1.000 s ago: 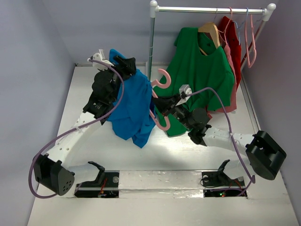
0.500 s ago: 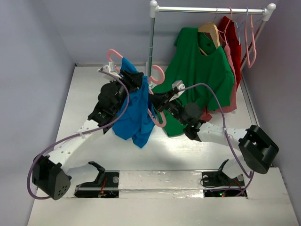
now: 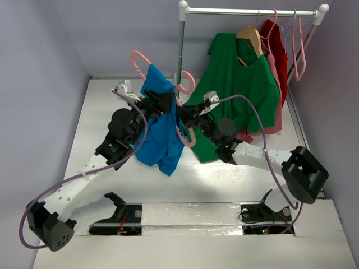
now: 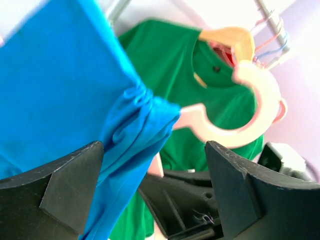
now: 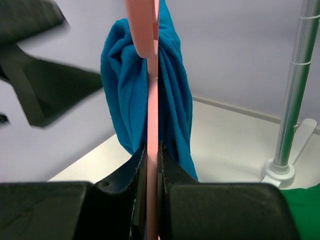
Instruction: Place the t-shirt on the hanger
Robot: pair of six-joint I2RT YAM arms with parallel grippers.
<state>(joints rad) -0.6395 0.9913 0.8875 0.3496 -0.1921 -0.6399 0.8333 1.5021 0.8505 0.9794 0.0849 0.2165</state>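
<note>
The bright blue t-shirt (image 3: 159, 137) hangs bunched over the light pink hanger (image 3: 188, 83), above the table's middle. One hanger end (image 3: 137, 58) sticks out at the shirt's upper left. My right gripper (image 3: 182, 116) is shut on the hanger's thin bar (image 5: 152, 90), with the t-shirt (image 5: 177, 107) draped just beyond its fingers. My left gripper (image 3: 164, 101) is at the shirt's upper part with its jaws wide apart. In the left wrist view the t-shirt (image 4: 65, 95) lies by the left finger, the hanger's hook (image 4: 250, 125) is ahead, and the left gripper (image 4: 152, 150) grips nothing.
A clothes rack (image 3: 180, 50) stands at the back. On it hang a green t-shirt (image 3: 241, 89) on a tan wooden hanger (image 3: 251, 38), red and salmon shirts (image 3: 277, 50), and bare pink hangers (image 3: 302, 50). Walls close in on both sides.
The hanger has moved back a little. A hanger end has come out at the shirt's upper left. My left gripper has moved right and down along the shirt.
</note>
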